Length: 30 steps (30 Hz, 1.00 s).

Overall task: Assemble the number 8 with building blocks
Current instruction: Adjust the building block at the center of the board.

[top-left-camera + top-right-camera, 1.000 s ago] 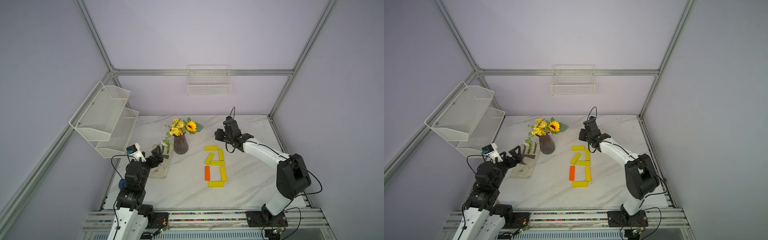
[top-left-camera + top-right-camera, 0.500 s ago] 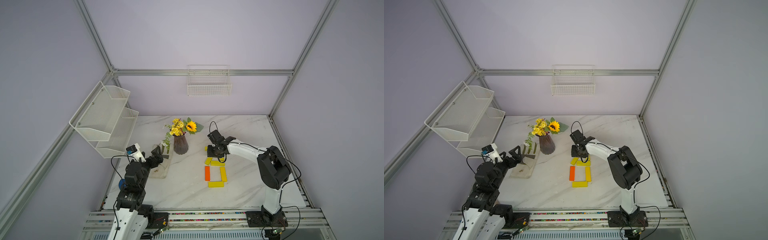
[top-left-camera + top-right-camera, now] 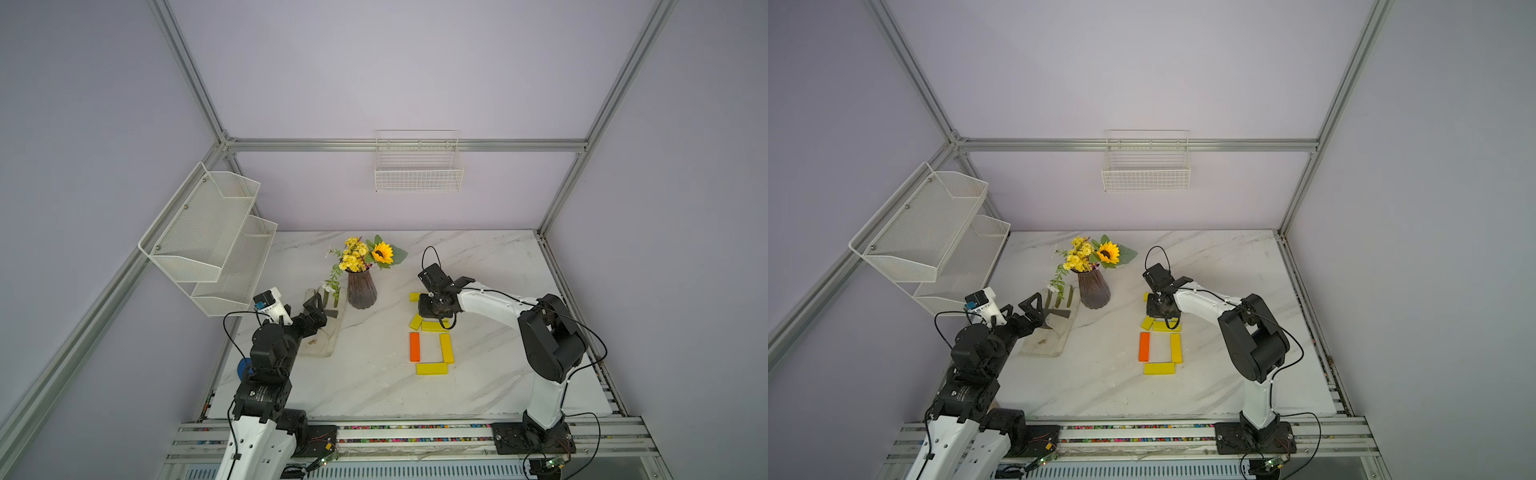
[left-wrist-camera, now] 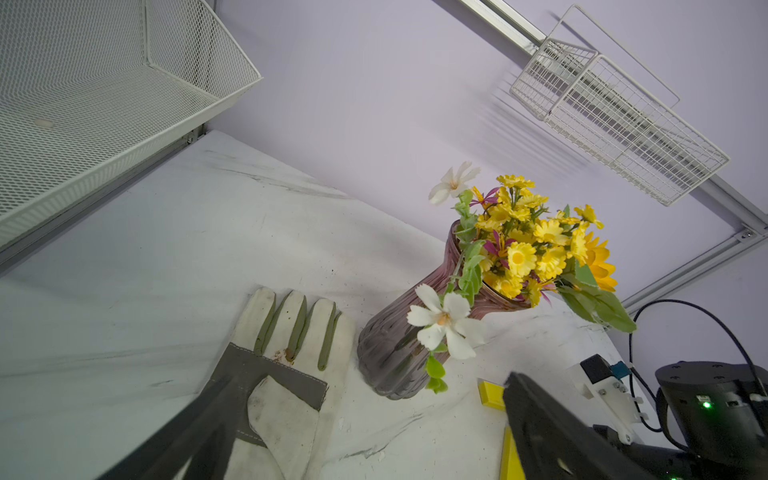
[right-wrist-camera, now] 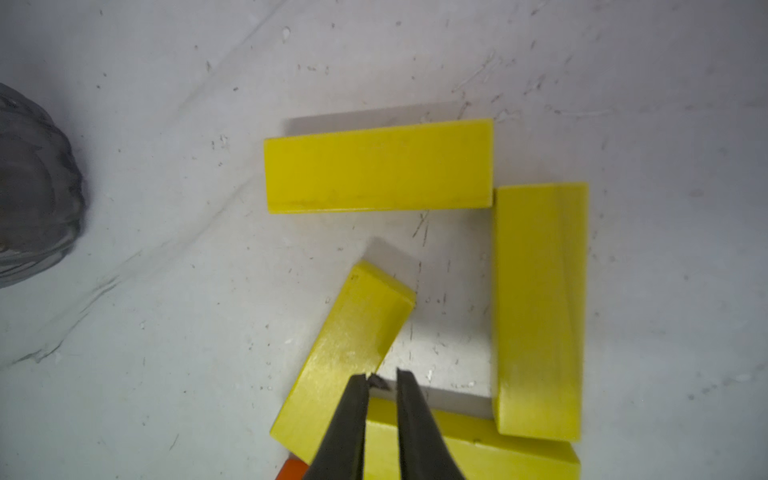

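Light, stiff and likely slick, the skewed bright yellow flat rectangular block [image 5: 349, 345] lies flat in the upper loop of the unfinished number 8 [image 3: 430, 326], best pinched across its long edges (the right gripper [image 5: 382, 376], nearly closed and empty, sits at its corner).

Vase [image 3: 361, 291] stands near the skewed block [image 3: 415, 322]; tabletop [image 3: 392, 316] between seems passable.

The right gripper [image 5: 381, 379] hangs over the marble table [image 5: 166, 270], its fingers nearly pinched together, tips just beside the slanted yellow block [image 5: 353, 345]. From those tips, the crosswise yellow block [image 5: 378, 166] lies at twelve o'clock, the lengthwise yellow block [image 5: 540, 311] at two and the vase [image 5: 33, 187] at ten.
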Available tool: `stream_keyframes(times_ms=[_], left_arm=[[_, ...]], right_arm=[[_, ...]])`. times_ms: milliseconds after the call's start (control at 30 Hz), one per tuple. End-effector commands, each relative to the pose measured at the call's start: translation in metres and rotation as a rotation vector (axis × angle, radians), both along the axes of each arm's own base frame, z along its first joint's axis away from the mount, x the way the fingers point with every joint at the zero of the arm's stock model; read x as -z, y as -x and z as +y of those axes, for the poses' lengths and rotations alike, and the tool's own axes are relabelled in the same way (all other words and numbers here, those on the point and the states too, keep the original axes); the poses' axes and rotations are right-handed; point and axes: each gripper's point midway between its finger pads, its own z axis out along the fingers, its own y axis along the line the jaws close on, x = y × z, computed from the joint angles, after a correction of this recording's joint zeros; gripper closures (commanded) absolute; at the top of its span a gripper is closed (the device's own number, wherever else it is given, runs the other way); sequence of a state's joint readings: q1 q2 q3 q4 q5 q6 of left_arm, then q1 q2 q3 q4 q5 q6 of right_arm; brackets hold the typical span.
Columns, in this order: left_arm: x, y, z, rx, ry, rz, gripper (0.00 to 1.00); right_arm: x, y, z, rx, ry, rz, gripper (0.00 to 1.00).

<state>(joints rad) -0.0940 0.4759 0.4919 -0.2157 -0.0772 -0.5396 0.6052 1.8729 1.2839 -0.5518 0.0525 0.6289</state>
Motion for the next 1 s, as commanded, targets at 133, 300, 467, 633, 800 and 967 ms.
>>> stream_keyframes(times_ms=[133,300,467,633,800,967], left_arm=[[-0.003,-0.002,-0.003,0.013,0.013,-0.019,0.0],[-0.003,-0.002,-0.002,0.011,0.011,-0.02,0.0],[-0.003,-0.004,-0.003,0.016,0.015,-0.018,0.0],[-0.003,-0.004,-0.003,0.016,0.015,-0.02,0.0],[-0.004,-0.004,-0.003,0.016,0.012,-0.023,0.0],[-0.005,-0.005,-0.003,0.017,0.012,-0.022,0.0]], right_arm=[[0.0,-0.003,-0.007,0.007,0.055,-0.004,1.0],[0.007,-0.003,-0.01,0.007,0.081,0.003,1.0],[0.015,-0.005,-0.011,-0.002,0.102,0.01,1.0],[0.024,-0.01,-0.008,-0.012,0.109,0.017,1.0],[0.032,-0.016,-0.006,-0.016,0.117,0.019,1.0],[0.03,-0.023,-0.002,-0.025,0.101,-0.003,1.0]])
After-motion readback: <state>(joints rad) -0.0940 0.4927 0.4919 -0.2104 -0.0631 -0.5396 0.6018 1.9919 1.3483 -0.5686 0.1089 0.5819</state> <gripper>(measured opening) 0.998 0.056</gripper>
